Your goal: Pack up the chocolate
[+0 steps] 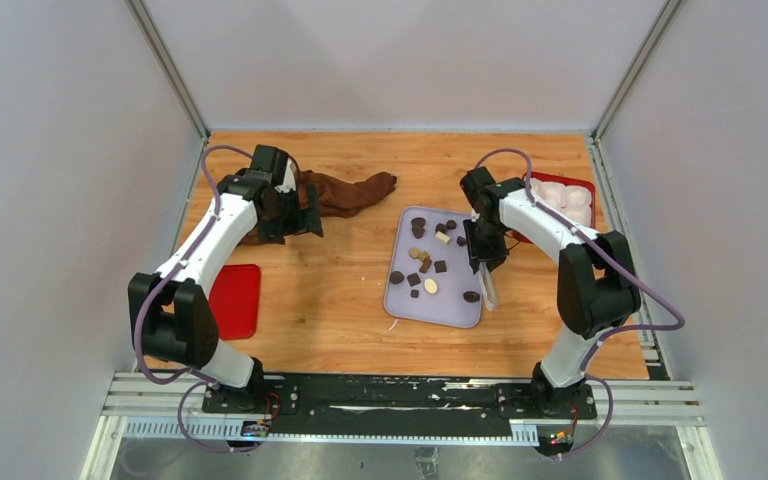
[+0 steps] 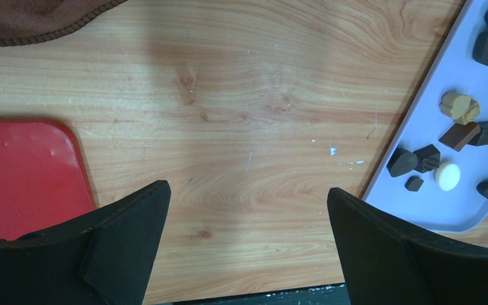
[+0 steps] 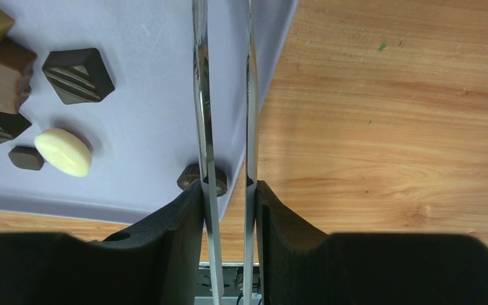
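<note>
- A light wooden table [image 1: 330,290] is enclosed by pale walls.
- Chocolate pieces [image 1: 418,224], dark, tan and cream, are scattered on a lavender tray [image 1: 447,312] at frame centre.
- Metal tongs [image 3: 201,95] are pinched by the right gripper [image 3: 230,194] over the tray's right edge.
- The left gripper [image 2: 246,189] is held spread wide at upper left, beside a brown cloth [image 1: 345,192].

The left arm [image 1: 195,250] and right arm [image 1: 545,222] are built of white links and black joints, purple cables [image 1: 505,152] looped alongside; black wedge-shaped fingers [image 2: 121,248] are fitted.
</note>
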{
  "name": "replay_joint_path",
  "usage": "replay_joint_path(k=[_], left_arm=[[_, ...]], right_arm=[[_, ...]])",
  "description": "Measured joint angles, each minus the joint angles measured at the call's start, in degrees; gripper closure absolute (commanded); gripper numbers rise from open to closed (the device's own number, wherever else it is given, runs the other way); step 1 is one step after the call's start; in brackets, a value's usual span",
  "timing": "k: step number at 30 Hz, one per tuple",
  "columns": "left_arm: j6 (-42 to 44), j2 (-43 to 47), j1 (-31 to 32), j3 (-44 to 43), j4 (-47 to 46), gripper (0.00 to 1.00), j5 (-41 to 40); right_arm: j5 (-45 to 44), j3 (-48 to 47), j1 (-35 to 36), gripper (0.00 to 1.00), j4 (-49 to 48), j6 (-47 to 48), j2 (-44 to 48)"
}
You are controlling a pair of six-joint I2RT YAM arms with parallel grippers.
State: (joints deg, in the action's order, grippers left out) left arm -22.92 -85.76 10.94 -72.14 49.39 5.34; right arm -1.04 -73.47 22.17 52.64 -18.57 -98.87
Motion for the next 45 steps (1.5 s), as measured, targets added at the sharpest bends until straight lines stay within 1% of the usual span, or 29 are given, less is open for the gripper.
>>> replay_joint_path(k=[4, 12, 15, 23, 27, 32, 34, 38, 41, 45], left_arm=[[0.0, 0.0, 0.0, 0.0, 0.0, 0.00, 0.0], [0.0, 0.0, 0.0, 0.0, 0.0, 0.00, 0.0], [0.0, 0.0, 0.0, 0.0, 0.0, 0.00, 0.0], [0.0, 0.3, 0.0, 0.6, 0.0, 0.00, 0.0], [-0.1, 0.9, 0.0, 0.6, 0.0, 0.00, -0.1], [-0.3, 1.3, 0.0, 0.8, 0.0, 0.00, -0.3], [-0.3, 1.6, 0.0, 1.1, 0.0, 0.00, -0.3], [-0.7, 2.3, 0.0, 1.9, 0.0, 0.00, -0.5], [-1.0, 2.8, 0.0, 2.3, 0.0, 0.00, -0.5], [-1.1, 3.1, 0.0, 2.5, 0.0, 0.00, -0.5]], right_arm=[[0.0, -0.8, 0.1, 0.60, -0.1, 0.0, 0.0], [-2.2, -2.8, 0.3, 0.57, 0.5, 0.1, -0.5], [-3.0, -3.3, 0.4, 0.54, 0.7, 0.1, -0.5], [-5.0, -4.1, 0.5, 0.53, 1.1, 0.2, -1.7], [-5.3, -4.9, 0.5, 0.55, 1.1, 0.4, -3.7], [-5.6, -5.7, 0.5, 0.61, 1.0, 0.4, -5.5], [-5.6, -5.8, 0.5, 0.67, 0.9, 0.5, -5.8], [-5.7, -5.9, 0.5, 0.83, 0.9, 0.5, -5.9], [-5.8, -5.9, 0.5, 0.99, 0.9, 0.5, -5.9], [-5.9, -5.9, 0.5, 1.00, 1.0, 0.5, -4.9]])
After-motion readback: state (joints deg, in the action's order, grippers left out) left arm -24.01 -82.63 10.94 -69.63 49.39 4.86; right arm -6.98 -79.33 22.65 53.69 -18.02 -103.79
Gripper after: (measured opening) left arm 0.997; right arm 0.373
